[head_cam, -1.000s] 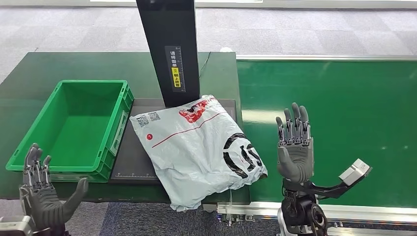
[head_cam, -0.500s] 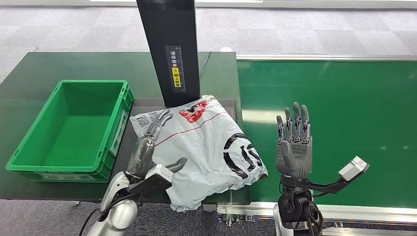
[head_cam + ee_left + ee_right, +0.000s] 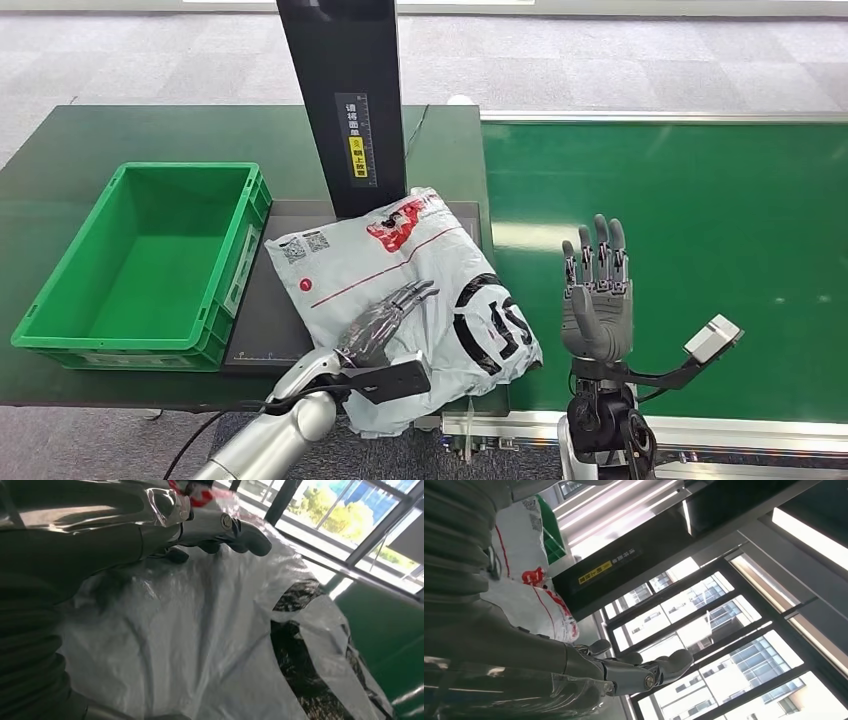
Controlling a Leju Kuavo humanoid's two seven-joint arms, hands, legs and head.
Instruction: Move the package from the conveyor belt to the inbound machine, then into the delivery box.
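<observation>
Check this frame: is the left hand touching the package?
Touching. The head view shows the left hand lying flat on the package; in the left wrist view its fingers rest against the white plastic.

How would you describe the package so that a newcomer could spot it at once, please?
Find the tall black scanner post; at its foot lies a dark platform beside the green crate. The package on it is the crumpled white plastic bag with red and black print.

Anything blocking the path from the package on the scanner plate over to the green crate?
Nothing visible. The package lies on the dark plate, the left hand resting on it. The green crate sits directly beside the plate, open-topped, with only its near wall to lift over. The scanner post stands behind, off that path.
</observation>
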